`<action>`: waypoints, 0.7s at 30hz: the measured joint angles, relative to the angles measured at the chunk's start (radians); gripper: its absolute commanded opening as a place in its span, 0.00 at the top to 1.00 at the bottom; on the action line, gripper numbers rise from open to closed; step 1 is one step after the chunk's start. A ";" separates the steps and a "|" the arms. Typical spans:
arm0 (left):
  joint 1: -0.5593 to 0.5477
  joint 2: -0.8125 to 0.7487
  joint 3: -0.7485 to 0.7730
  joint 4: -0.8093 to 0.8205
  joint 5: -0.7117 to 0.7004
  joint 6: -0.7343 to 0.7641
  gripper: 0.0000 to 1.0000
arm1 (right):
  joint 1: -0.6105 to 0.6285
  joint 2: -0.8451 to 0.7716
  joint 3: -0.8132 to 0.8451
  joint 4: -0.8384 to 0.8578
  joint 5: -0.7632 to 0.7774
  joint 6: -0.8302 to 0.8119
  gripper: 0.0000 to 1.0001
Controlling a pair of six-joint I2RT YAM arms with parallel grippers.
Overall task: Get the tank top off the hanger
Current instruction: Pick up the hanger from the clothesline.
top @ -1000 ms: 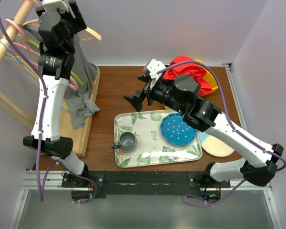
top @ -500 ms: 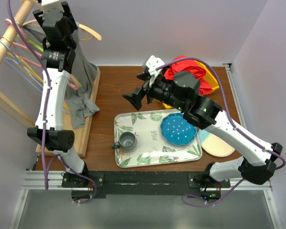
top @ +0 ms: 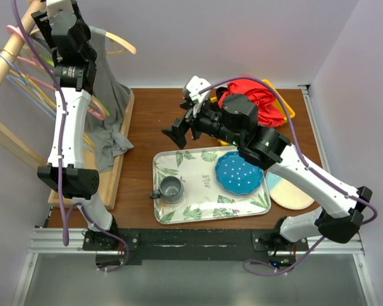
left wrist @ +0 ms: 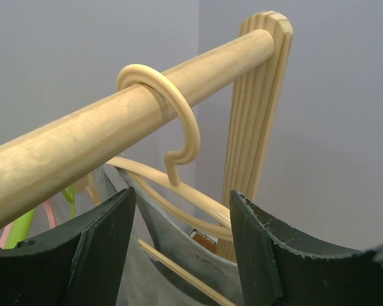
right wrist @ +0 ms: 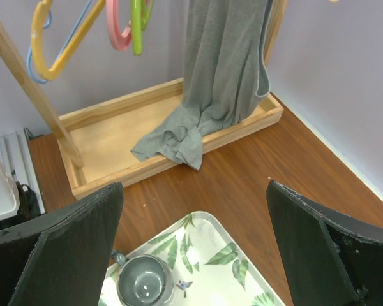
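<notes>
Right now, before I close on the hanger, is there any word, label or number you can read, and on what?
Neck tag inside the tank top: tiny print, too blurred to read.
Tray, cup, plate: no writing, only a leaf pattern on the tray.
No readable text in any view.

Upper left of your overhead view: rail (left wrist: 83, 146), with hanger (left wrist: 190, 124) hooked over it and spare hangers (top: 25, 64) further left along it. Tank top (top: 112, 108) hangs from that hanger, with its lower end lying in the rack base (top: 124, 137) beneath. At centre you find the serving tray (top: 179, 162); on it, mug (top: 170, 189) at lower left, plate (top: 239, 173) at right. Cloth heap (top: 268, 105) sits behind the tray, toward upper right. Oval board (top: 287, 194) lies just beside the tray's right edge.
</notes>
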 measured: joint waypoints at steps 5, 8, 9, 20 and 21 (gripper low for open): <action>0.003 0.019 0.000 0.018 -0.002 0.019 0.38 | 0.002 0.004 0.033 -0.010 0.000 0.000 0.02; 0.007 0.034 0.001 0.028 -0.002 0.022 0.41 | 0.003 0.006 0.046 -0.014 0.000 0.000 0.02; 0.008 0.042 0.003 0.036 -0.001 0.023 0.41 | 0.003 0.010 0.051 -0.016 0.000 0.000 0.02; 0.039 0.083 0.035 0.076 0.001 0.063 0.41 | 0.004 0.046 0.064 -0.038 0.005 -0.008 0.02; 0.041 0.085 0.036 0.080 0.002 0.064 0.41 | 0.004 0.046 0.064 -0.038 0.005 -0.009 0.02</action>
